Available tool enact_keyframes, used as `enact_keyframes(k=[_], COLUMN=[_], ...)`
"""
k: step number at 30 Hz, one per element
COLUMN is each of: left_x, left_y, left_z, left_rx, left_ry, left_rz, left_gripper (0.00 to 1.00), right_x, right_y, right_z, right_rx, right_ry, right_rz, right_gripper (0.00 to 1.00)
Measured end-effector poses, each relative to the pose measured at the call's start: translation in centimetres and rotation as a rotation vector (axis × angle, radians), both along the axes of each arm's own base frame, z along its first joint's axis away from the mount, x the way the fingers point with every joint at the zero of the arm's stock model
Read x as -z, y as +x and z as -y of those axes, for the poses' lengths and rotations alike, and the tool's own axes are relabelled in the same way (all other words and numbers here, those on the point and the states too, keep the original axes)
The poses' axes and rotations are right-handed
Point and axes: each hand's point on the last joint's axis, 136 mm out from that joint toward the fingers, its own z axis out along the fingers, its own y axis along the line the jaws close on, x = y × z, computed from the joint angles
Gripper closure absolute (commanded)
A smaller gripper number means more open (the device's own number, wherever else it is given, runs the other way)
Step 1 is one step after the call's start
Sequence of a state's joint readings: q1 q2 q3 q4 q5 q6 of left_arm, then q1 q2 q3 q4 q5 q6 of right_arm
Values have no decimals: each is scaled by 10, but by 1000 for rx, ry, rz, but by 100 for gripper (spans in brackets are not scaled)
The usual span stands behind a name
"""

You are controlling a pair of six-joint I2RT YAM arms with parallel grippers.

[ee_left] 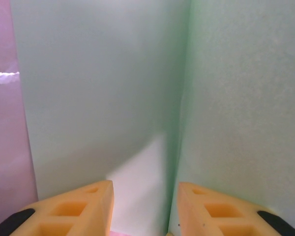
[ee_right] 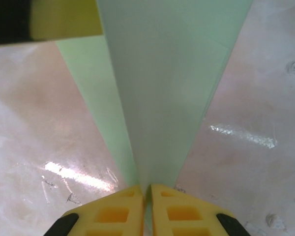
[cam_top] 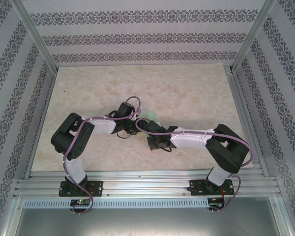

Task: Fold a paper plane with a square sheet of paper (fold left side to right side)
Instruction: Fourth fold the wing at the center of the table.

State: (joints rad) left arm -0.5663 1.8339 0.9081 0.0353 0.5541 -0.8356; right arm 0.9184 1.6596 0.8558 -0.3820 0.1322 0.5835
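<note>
Right wrist: the paper plane [ee_right: 162,88] is pinched at its narrow end by the closed right gripper [ee_right: 147,192], with the wider part fanned out above the table [ee_right: 265,98]. Left wrist: the left gripper [ee_left: 145,189] is seen with jaws apart, straddling a raised crease; no clamp is visible. For the left-over-right fold, the tail should be held pinned and the edges lined up before the crease is pressed, since thin paper is easily skewed. The tabletop is glossy and marble-look, with glare patches. Patterned wall panels [cam_top: 137,19] are set on aluminium posts [cam_top: 37,34].
</note>
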Motion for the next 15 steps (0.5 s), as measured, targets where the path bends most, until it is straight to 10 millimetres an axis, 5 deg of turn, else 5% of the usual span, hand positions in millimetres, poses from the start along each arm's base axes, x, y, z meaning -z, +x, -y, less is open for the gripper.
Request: enact_keyframes(k=[6, 15], left_x=[1, 1], left_y=[1, 1], left_z=[-1, -1], left_rx=[-4, -7], left_ry=[5, 9], left_rz=[2, 4], left_gripper=[60, 60], right_x=[2, -11], right_y=[2, 6], right_z=[2, 5], right_rx=[16, 27], right_ry=[41, 80], right_rz=[-12, 4], right_gripper=[91, 78])
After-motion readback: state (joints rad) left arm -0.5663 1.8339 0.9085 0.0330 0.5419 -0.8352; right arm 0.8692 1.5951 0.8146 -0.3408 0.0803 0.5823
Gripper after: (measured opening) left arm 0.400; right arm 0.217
